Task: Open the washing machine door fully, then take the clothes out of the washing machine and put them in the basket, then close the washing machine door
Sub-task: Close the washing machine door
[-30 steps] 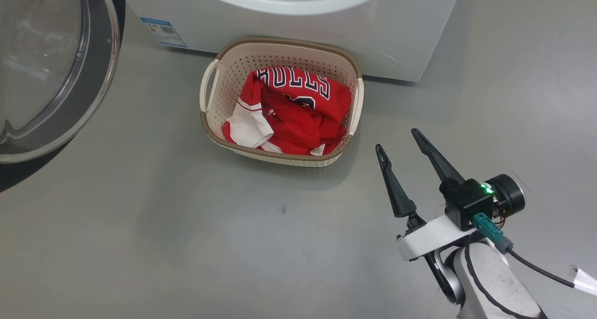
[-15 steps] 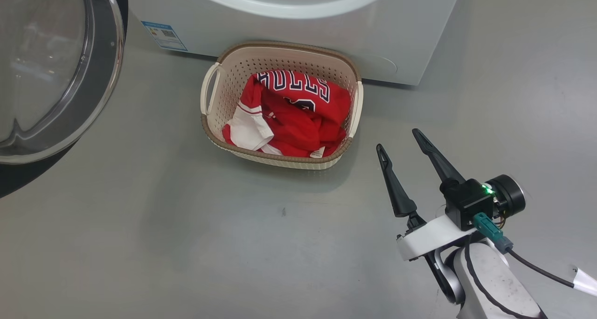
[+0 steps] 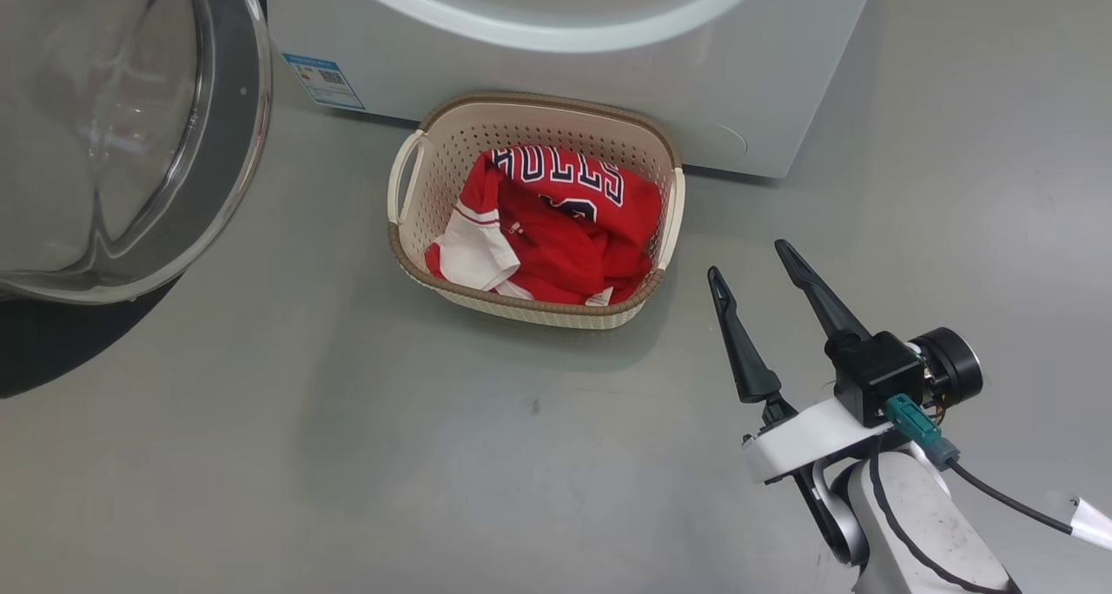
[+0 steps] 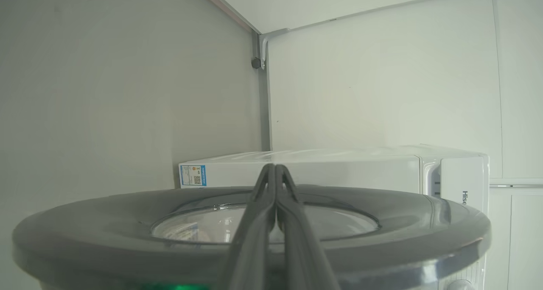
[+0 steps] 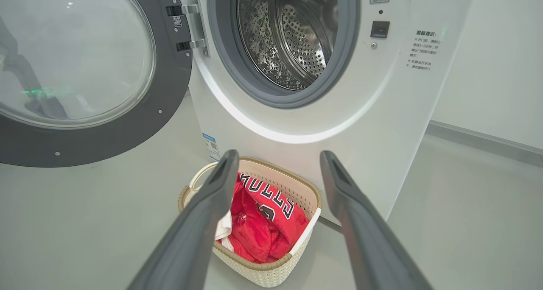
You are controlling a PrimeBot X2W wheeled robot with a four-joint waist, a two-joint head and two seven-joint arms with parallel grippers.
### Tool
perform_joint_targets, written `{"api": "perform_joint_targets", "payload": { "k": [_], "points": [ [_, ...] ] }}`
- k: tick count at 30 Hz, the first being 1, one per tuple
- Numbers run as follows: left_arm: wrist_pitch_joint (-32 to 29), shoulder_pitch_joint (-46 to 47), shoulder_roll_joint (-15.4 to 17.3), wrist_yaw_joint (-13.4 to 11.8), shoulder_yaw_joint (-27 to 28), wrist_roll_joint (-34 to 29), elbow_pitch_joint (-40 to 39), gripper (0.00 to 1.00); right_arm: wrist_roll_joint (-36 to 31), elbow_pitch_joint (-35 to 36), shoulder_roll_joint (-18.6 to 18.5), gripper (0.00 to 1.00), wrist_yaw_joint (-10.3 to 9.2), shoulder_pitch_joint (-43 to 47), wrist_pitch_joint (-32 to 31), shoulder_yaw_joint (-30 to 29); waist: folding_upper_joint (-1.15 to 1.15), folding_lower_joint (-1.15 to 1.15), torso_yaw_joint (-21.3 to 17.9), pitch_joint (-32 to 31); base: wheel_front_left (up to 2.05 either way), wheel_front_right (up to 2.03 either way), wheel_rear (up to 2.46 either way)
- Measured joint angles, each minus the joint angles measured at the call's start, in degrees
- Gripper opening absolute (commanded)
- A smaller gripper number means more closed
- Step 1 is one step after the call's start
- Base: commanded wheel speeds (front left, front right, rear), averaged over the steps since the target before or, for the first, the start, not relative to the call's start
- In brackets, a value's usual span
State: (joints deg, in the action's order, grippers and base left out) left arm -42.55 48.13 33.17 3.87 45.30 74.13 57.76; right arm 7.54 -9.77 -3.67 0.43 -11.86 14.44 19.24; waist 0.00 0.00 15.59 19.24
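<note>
Floor [image 3: 347, 455] | left jaws closed by washing machine door [image 4: 85, 230] | right jaws wide, empty

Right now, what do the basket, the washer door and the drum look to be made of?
The basket looks like cream moulded plastic, judging by its even holes and matte sheen; its brown rim looks woven, probably imitation. The door has a clear bulging centre with reflections, glass or possibly plastic, set in a smooth dark rim, likely plastic. The drum is shiny perforated metal, probably stainless steel.
</note>
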Motion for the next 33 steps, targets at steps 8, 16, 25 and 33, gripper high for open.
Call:
{"api": "perform_joint_targets", "payload": {
  "k": [8, 16, 25, 33],
  "points": [
    [-5.49, 0.0, -0.63, 1.56, -0.81, 1.99, 0.08, 0.0, 0.52, -0.19, 0.05, 1.0, 0.0, 0.08, 0.0, -0.05, 0.0, 0.0, 0.55, -1.52, 0.0, 0.0, 0.0],
    [-10.38, 0.04, -1.23, 2.55, -0.56, 4.24, -1.04, 0.0, 0.77, -0.19, 0.11, 1.0, -0.02, 0.65, 0.0, -0.4, 0.0, 0.0, 1.19, -2.44, 0.0, 0.0, 0.0],
    [-16.27, -0.11, -3.88, 3.0, -2.25, 5.71, -2.72, 0.0, 1.15, -0.32, 0.13, 1.0, 0.09, 0.72, 0.0, -0.14, 0.0, 0.0, 1.85, -3.61, 0.0, 0.0, 0.0],
    [-21.09, -2.88, -4.76, 3.04, -2.77, 6.5, -5.46, 0.0, 2.04, -0.59, 0.16, 1.0, 0.48, 1.37, 0.0, 0.21, 0.0, 0.0, 1.54, -4.97, 0.0, 0.0, 0.0]
  ]
}}
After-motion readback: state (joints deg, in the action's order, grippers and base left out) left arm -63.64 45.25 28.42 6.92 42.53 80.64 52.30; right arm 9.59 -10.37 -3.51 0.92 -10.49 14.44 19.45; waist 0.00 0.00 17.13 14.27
